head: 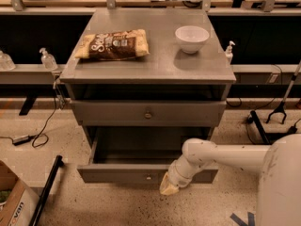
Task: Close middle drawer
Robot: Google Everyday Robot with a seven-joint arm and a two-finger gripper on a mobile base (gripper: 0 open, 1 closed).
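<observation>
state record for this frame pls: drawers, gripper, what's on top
target: wide grey middle drawer with low front panel, pulled out
knob: small round brass knob, centre of that panel
gripper: pale two-finger gripper, at the panel's lower edge, right of the knob
above: taller-fronted grey drawer, shut
on top: brown snack bag left, white ceramic bowl right
task: not yet done

Flat grey metal cabinet top, rectangular. Carries: one brown-and-cream crinkled snack bag, lying flat on the left half; one round white bowl, upright, right rear, well apart from the bag. Gripper: low before the cabinet, at the front panel of the open middle drawer.
</observation>
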